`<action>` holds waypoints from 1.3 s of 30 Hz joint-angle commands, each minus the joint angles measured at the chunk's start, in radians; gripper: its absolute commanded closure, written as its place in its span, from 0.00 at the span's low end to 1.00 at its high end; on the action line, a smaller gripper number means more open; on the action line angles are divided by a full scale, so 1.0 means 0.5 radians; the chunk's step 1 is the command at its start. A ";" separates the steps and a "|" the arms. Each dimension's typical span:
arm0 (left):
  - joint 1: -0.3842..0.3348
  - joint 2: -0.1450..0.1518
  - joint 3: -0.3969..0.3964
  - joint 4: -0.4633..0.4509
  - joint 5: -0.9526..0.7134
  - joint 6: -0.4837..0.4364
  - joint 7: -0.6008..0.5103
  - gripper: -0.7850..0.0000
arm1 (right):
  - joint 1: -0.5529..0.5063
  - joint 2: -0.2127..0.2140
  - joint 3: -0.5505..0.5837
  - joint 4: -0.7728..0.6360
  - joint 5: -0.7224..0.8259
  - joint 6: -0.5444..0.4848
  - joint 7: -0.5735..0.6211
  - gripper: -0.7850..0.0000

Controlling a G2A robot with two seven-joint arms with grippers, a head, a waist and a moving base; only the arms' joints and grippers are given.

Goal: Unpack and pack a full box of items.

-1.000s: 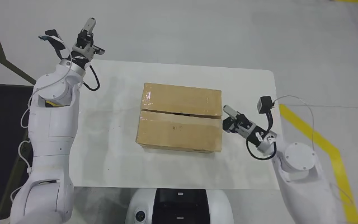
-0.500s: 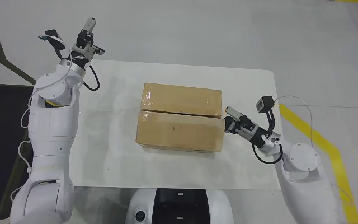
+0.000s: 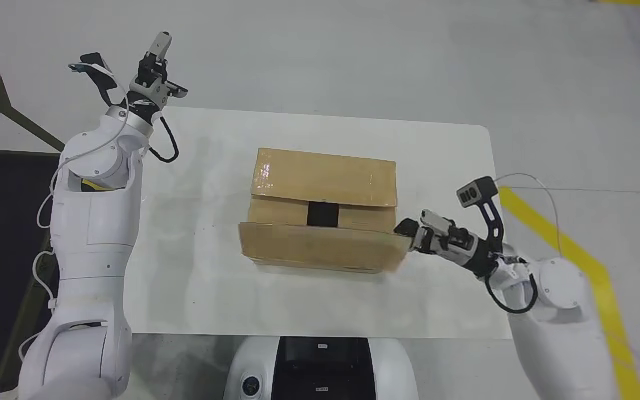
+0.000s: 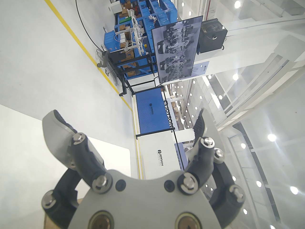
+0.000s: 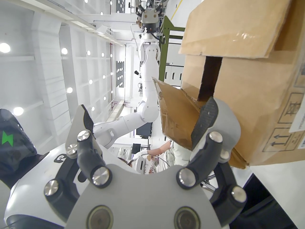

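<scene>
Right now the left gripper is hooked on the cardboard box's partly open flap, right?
No, the right gripper is hooked on the cardboard box's partly open flap; the top view shows it. The left gripper is off by the table's far corner.

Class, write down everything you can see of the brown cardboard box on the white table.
The brown cardboard box, rectangular, sits centred on the white table. Its far top flap lies flat; its near top flap tilts up, a dark gap between them. One side shows printed marks and a label. One finger of the open right pincer touches the near flap's end.
</scene>
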 commanded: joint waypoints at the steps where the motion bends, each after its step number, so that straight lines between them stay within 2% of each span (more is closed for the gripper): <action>1: 0.000 0.000 0.000 0.000 0.000 0.000 0.000 0.00 | 0.001 0.005 -0.003 -0.012 0.012 -0.014 0.051 0.00; 18: 0.000 0.000 0.000 0.000 0.000 0.000 0.000 0.00 | -0.045 0.056 -0.132 -0.310 -0.229 -0.037 0.339 0.00; 26: 0.000 0.000 0.000 0.000 0.000 0.000 0.000 0.00 | 0.020 0.077 -0.283 -0.375 -0.458 -0.003 0.432 0.00; 39: 0.000 0.000 0.000 0.000 0.000 0.000 0.000 0.00 | 0.207 0.099 -0.566 -0.330 -0.724 0.086 0.552 0.00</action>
